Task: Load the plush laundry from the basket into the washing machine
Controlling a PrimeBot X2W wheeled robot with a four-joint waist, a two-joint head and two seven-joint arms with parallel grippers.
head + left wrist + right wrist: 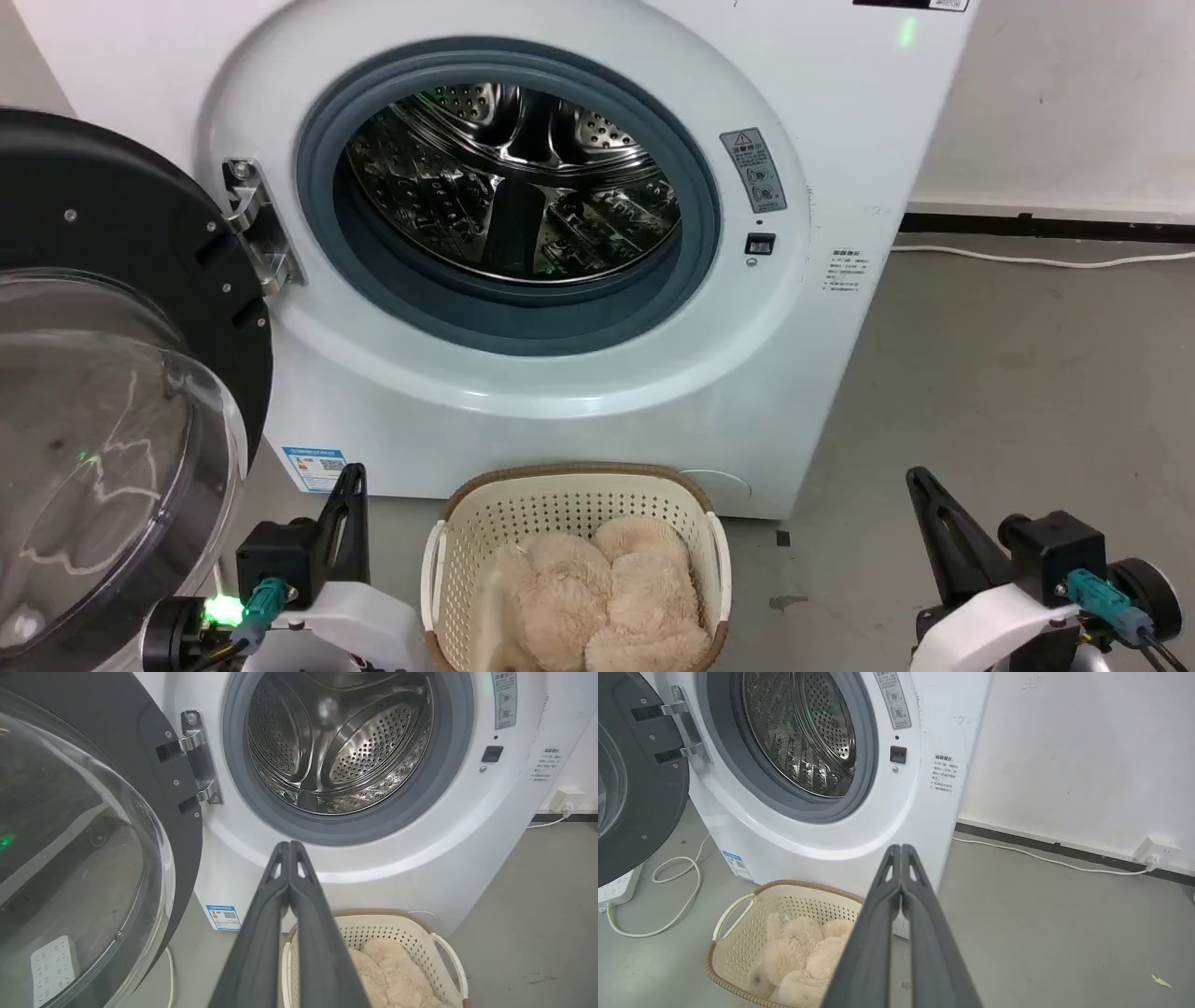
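Left gripper (289,848) and right gripper (901,849) clenched, empty. Plush (607,597) lay in basket (579,469). Risk: shaggy bulk might catch on gasket (504,322), or drag basket up too.

Bright, even, diffuse indoor light from overhead. Soft, faint shadows on the grey floor (1008,373). Hard glints and broken reflections across the steel drum (513,187), darker toward its back. Pale streaks of glare and dim room reflections on the clear bubble of the door (93,448). Small green glow from a light (224,609) on the left arm, echoed as green specks in door and drum. Sharp throughout, without motion blur. Strong wide-angle stretch in both wrist views, with the washing machine (840,121) edges leaning and bowed toward the frame borders. Slight softness low on the near shafts of the left end effector (289,843), close to the lens.
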